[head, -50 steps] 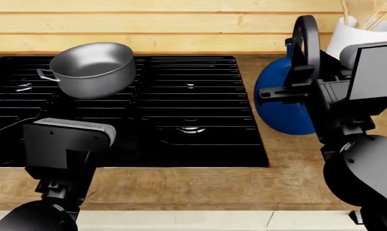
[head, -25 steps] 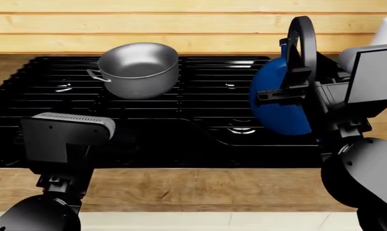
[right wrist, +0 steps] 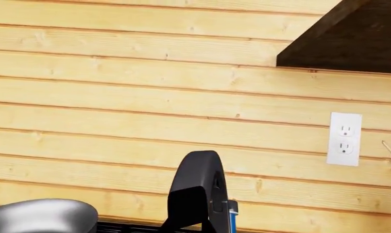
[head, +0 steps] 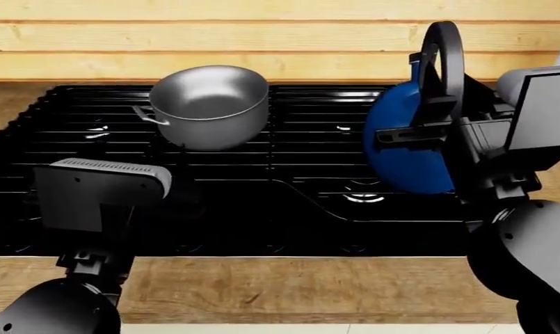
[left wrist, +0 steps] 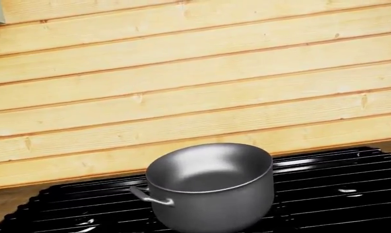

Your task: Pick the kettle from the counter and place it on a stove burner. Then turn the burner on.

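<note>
The kettle point(head: 408, 142) hangs tilted in the right gripper point(head: 428, 125), whose jaws pinch its black handle, just above and right of the front-right stove burner point(head: 363, 197). Left jaws: cannot tell, hidden.

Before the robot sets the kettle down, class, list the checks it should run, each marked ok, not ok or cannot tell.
1. Kettle held by right pincer: ok, pincer at the handle.
2. Kettle above the stove, not the counter: ok.
3. Front-right burner bare: ok.
4. Pot apart from the kettle: ok, it sits on the back grates.
5. Kettle upright: not ok, it looks tilted.
6. Burner knobs located: cannot tell, none in view.
</note>
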